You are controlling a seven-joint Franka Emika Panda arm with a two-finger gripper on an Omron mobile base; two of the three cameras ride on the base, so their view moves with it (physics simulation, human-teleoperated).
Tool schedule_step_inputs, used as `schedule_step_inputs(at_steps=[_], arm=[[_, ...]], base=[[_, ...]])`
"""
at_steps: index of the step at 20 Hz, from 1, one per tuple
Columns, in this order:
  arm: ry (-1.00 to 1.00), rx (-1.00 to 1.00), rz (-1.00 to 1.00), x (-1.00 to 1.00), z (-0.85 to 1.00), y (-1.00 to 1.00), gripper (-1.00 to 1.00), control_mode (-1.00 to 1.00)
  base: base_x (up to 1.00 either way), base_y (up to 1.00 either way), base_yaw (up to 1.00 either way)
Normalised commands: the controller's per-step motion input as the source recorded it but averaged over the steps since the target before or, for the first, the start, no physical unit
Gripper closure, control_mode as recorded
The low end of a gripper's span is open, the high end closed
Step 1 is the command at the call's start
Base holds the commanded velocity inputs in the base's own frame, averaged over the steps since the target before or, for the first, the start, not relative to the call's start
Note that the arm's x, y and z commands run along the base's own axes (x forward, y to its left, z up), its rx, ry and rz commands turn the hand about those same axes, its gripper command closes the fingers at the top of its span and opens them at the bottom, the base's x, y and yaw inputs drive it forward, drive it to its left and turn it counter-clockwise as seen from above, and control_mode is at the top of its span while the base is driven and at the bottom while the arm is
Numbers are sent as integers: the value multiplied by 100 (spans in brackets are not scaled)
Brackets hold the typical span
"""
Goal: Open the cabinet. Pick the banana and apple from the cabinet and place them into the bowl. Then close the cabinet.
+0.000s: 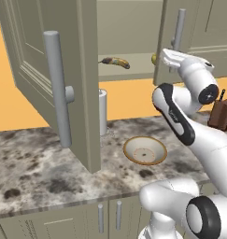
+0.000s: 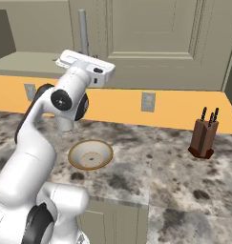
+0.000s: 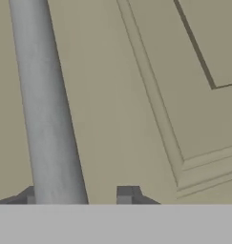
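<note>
Grey cabinet (image 1: 54,70) stands open, the gripper (image 3: 79,195) loosely straddling its handle (image 3: 48,109). Banana (image 1: 116,61) sits shelved; bowl (image 1: 145,150) waits empty.

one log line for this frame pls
phase: opening cabinet | left door: wide open | gripper: at right door handle, jaws astride bar | banana: on shelf | bowl: empty, on counter

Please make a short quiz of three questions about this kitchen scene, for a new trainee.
1. True or false: the bowl already holds fruit.
2. What lies on the cabinet shelf near the middle? A) banana B) knife block C) cup
3. Fill in: the gripper fingertips sit either side of the door's silver ____.

Key: 1 false; 2 A; 3 handle.
</note>
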Motion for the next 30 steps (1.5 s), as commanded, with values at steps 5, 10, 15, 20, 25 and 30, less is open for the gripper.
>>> schedule_step_inputs(at_steps=[5, 10, 15, 20, 25, 30], arm=[[-2, 23, 0, -86, 62, -100, 100, -100], [-5, 22, 0, -71, 58, -100, 100, -100], [-13, 21, 0, -79, 54, -100, 100, -100], [-24, 9, 24, -69, -60, -100, 100, -100], [-13, 14, 38, -87, -100, -26, 100, -100], [-5, 1, 18, -60, -48, 17, -100, -100]], base=[[0, 0, 0], [0, 0, 0], [0, 0, 0], [0, 0, 0], [0, 0, 0], [0, 0, 0]])
